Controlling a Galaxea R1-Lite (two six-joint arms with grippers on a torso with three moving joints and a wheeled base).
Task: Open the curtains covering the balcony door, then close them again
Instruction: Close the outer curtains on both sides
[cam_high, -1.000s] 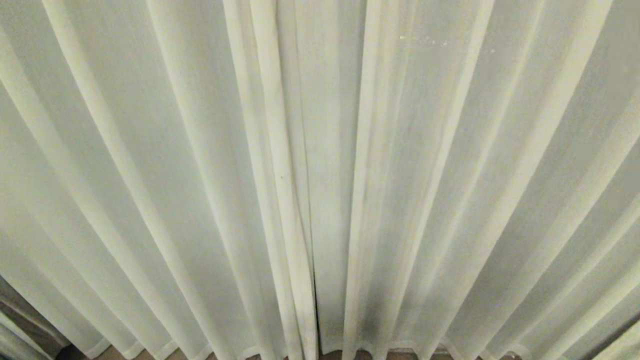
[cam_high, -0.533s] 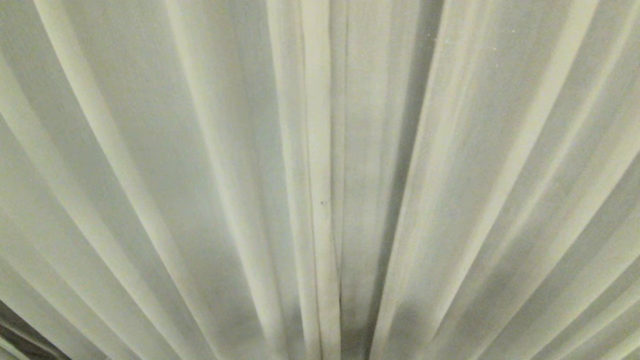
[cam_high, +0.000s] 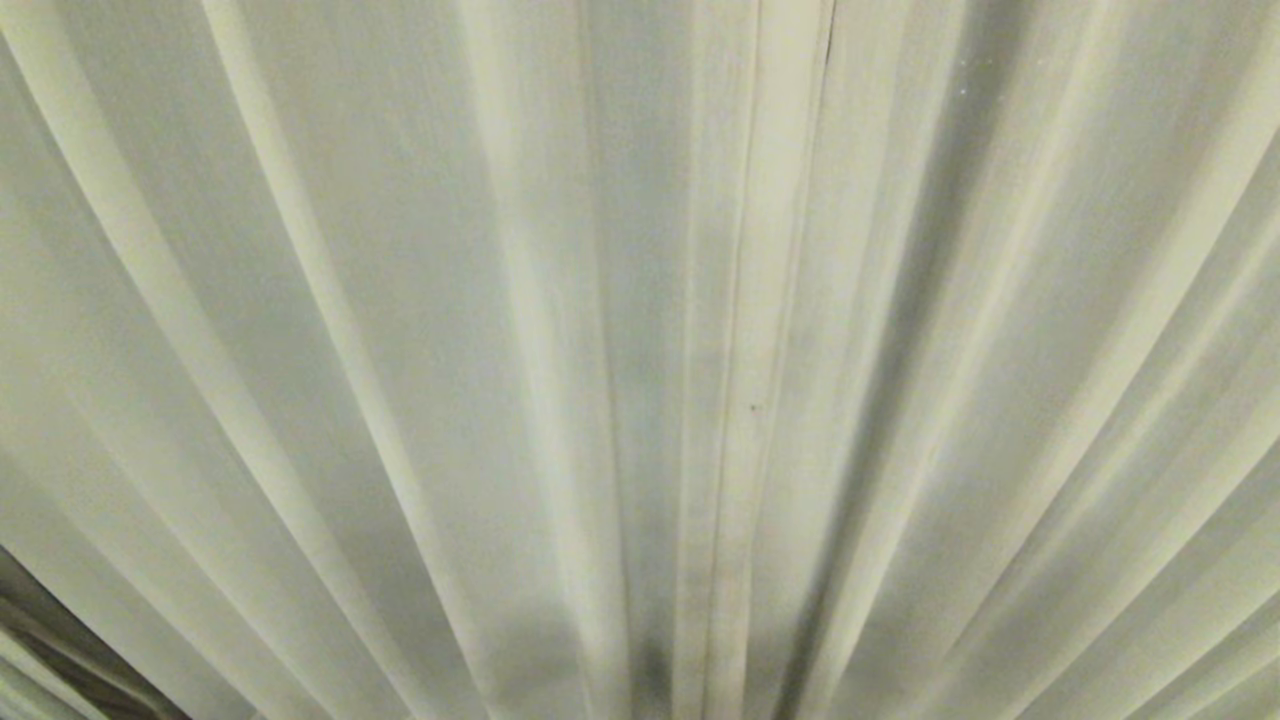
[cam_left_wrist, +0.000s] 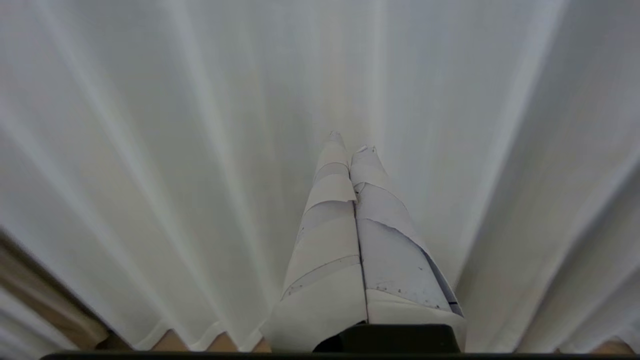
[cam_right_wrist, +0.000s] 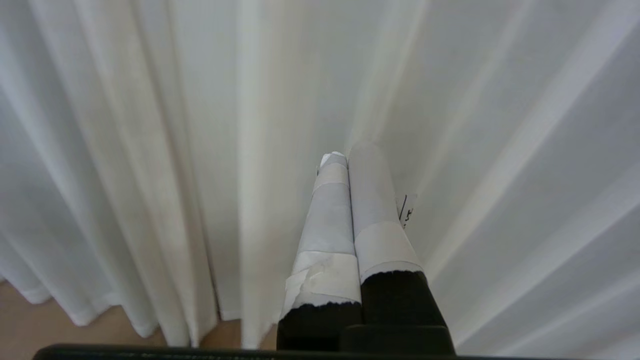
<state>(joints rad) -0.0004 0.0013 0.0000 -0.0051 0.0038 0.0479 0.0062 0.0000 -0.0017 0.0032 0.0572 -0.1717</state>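
Note:
The cream pleated curtains hang shut and fill the whole head view. The two panels meet at a vertical edge right of centre. The balcony door is hidden behind them. Neither gripper shows in the head view. In the left wrist view my left gripper is shut on nothing, its tape-wrapped fingers pointing at the curtains, just short of the fabric. In the right wrist view my right gripper is also shut and empty, close before the curtains.
A strip of light wooden floor shows under the curtain hem, and again in the right wrist view as floor. A dark shape sits at the lower left corner of the head view.
The whole head view has shifted: the panels' meeting edge now lies further right and the hem has left the bottom, so the camera moved. The curtains hang as before.

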